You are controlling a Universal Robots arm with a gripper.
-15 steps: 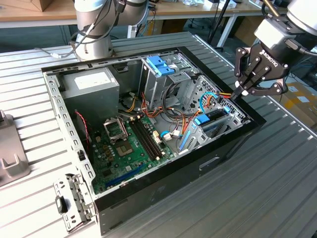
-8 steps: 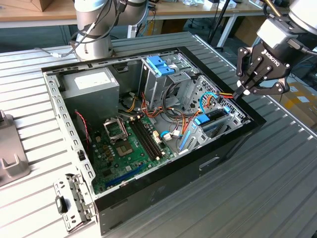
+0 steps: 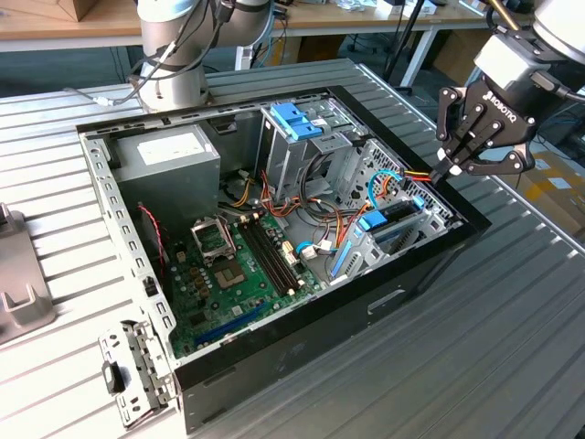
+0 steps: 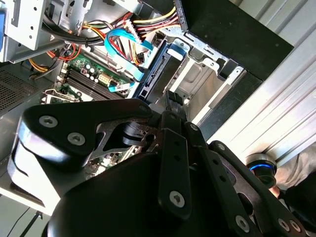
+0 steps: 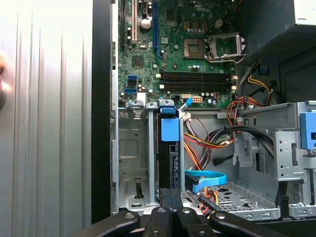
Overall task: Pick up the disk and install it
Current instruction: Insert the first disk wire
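Observation:
The disk (image 3: 395, 222) stands on edge in a slot of the metal drive cage at the open computer case's end, on the exterior view's right. Its dark body and blue rail tab show in both wrist views (image 5: 168, 163) (image 4: 154, 74). My gripper (image 3: 442, 174) hangs above that end of the case, a short way from the disk and not touching it. Its fingers are pressed together, shut with nothing between them, in both wrist views (image 5: 171, 193) (image 4: 171, 101).
The case (image 3: 119, 238) lies open on a ribbed metal table. Inside are a grey power supply box (image 3: 169, 155), an upright cage with a blue top (image 3: 297, 123), the motherboard (image 3: 238, 265) and loose cables (image 5: 210, 177). An empty slot (image 5: 129, 158) lies beside the disk. A metal bracket (image 3: 137, 366) lies on the table.

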